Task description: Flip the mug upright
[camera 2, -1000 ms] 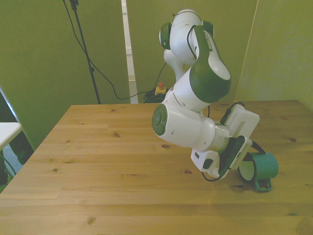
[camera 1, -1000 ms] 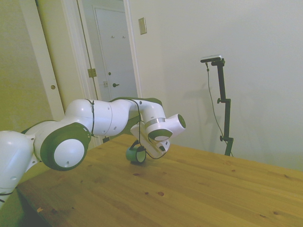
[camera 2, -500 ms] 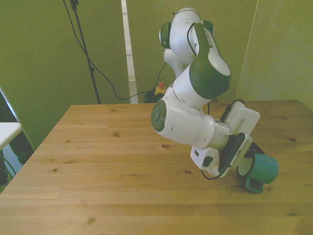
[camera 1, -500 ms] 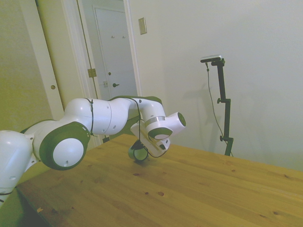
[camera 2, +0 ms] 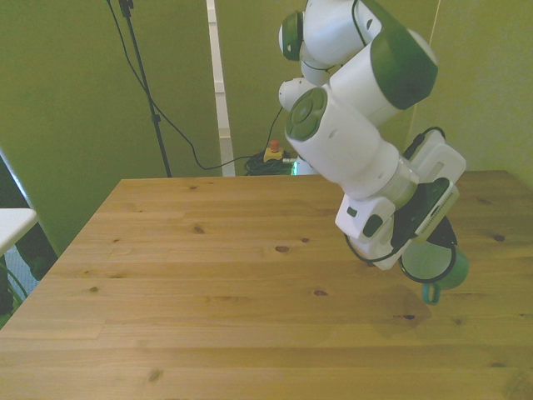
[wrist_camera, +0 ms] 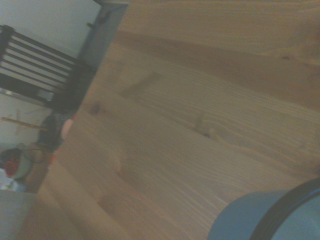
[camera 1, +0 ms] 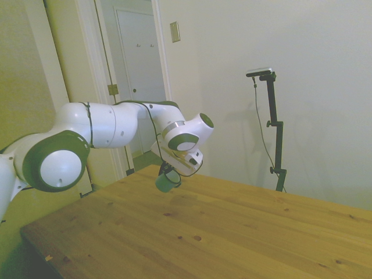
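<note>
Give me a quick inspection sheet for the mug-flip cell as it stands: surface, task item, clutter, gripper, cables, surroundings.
Surface: wooden table, knotty planks, dry and bare where visible.
Job's things: the mug is off the table, held in the air near the front view's right edge; tilted, not upright, handle pointing down. Its shadow falls on the wood below.
Clutter: nothing seen on the table.
Gripper: gripper is shut on the mug at its rim; mug also visible in the side view.
Cables: black cable looped along the wrist; another cable runs down the back wall to the floor.
Surroundings: door and wall plate in the side view.
</note>
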`<move>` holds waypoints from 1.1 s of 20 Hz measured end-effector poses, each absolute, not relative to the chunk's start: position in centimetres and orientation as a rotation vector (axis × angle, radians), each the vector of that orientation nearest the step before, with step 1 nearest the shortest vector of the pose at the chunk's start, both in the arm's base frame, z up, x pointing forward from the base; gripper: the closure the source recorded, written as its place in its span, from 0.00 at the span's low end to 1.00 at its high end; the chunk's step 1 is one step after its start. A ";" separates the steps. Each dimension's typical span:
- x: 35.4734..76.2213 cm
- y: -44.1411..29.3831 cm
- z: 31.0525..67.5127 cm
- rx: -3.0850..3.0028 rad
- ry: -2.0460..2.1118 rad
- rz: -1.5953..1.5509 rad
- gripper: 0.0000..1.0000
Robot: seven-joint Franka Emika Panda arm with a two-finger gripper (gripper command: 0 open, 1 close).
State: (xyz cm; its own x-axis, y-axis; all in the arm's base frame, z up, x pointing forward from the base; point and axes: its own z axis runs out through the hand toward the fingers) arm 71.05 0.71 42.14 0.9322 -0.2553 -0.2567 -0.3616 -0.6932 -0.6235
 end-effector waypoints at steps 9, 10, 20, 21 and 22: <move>65.1 4.7 43.1 -2.601 0.505 -0.053 1.00; 64.4 5.1 43.3 -2.619 0.516 -0.086 1.00; 60.5 8.4 42.7 -2.789 0.695 -0.385 1.00; 60.3 8.5 42.3 -2.801 0.716 -0.396 1.00; 60.2 8.6 42.0 -2.813 0.736 -0.406 1.00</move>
State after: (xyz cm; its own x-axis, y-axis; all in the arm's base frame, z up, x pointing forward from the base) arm 60.20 8.57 41.99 0.8378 -0.5036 0.2109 -0.4473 -0.8546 -0.2639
